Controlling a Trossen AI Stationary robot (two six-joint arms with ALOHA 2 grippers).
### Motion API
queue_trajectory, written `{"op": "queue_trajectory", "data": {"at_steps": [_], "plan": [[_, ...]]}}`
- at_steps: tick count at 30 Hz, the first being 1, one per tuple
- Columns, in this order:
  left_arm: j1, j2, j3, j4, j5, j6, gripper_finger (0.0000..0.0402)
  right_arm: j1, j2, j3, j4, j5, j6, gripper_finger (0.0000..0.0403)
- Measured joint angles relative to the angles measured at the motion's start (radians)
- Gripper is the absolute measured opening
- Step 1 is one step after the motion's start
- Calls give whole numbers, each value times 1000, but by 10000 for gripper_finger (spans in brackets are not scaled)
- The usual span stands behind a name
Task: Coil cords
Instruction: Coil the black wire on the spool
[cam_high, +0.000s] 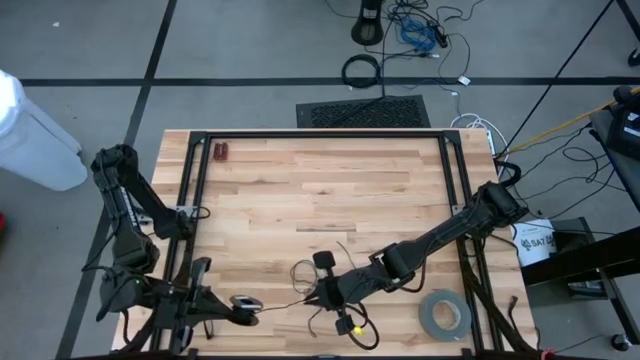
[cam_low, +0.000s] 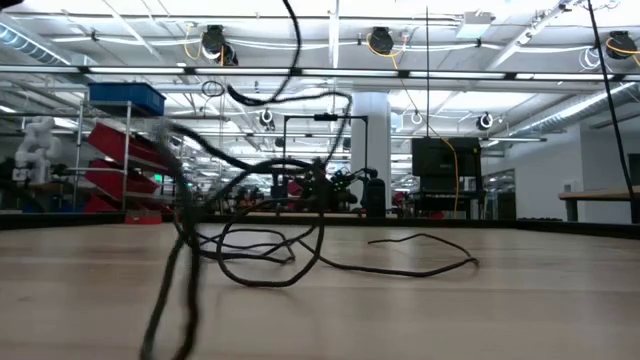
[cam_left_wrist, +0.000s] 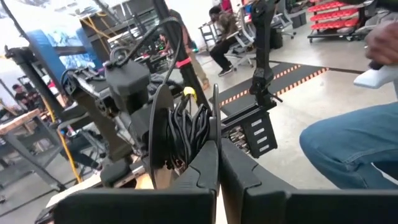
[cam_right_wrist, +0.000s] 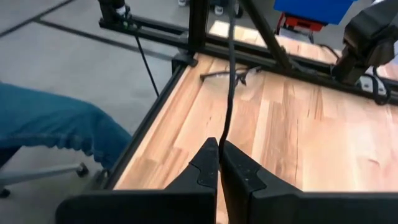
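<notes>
Cord is lying in loose black strands on the worktop near its front edge. I'm seeing the right gripper with jaws pressed together, pinching a strand that is running up from its tips. The left gripper is sitting at the front left, jaws together on the rim of a cord spool. Tape roll is lying to the right.

The scene is evenly and brightly lit from ceiling strip lights, seen toward twelve o'clock in the low view. Only soft shadows are cast on the table. The nearest cord strands are blurred toward seven o'clock.
</notes>
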Motion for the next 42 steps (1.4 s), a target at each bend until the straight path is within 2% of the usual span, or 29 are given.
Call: {"op": "queue_trajectory", "data": {"at_steps": [8,13,19,28,38,42], "plan": [[-26,0,0,0,-5,41,4,9,-9,2,-102,0,27,0],[-47,0,0,5,-65,57,4,31,-39,1,-156,0,46,0],[-53,0,0,8,-79,61,4,60,-79,1,-180,11,57,0],[-66,0,1,5,-111,64,4,119,-144,1,-285,80,105,0],[-66,0,1,3,-110,81,4,149,-161,1,-285,87,95,0],[-60,1,1,-28,-39,82,4,149,-161,1,-275,91,66,0]]}}
